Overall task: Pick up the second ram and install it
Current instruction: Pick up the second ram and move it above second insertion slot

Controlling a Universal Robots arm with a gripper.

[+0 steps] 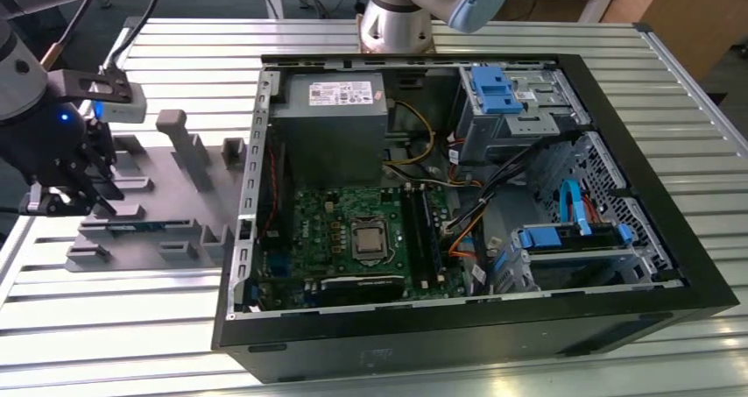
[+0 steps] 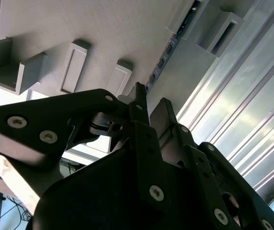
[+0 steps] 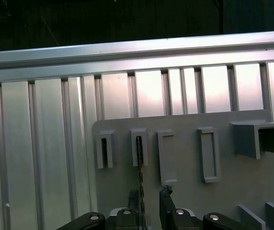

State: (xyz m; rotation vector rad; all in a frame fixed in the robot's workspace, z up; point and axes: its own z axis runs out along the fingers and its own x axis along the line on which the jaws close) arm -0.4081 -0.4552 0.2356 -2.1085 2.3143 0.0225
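Note:
The second ram (image 3: pixel 139 165) stands on edge in a slot of the grey holder tray (image 3: pixel 185 158); it shows as a thin dark strip. In both wrist views my gripper (image 3: pixel 149 192) is open and low over the tray, one finger on each side of the stick's near end. The stick lies close to one fingertip (image 3: pixel 134 194), and I see no clamping. The second wrist view shows the ram's chip edge (image 2: pixel 168 48) running down towards my gripper (image 2: pixel 151 101). In the exterior view my gripper (image 1: pixel 68 201) hangs over the tray (image 1: pixel 175 187) at the exterior view's left, with the ram (image 1: pixel 129 228) just below it.
An open computer case (image 1: pixel 654 239) takes up the exterior view's middle and right. Inside lie the green motherboard (image 1: pixel 321 230) and its long black slots (image 1: pixel 418 230). Tall grey posts (image 1: pixel 193 152) rise from the tray. Another arm's base (image 1: pixel 395 20) stands behind the case on the slatted metal table (image 1: pixel 117 327).

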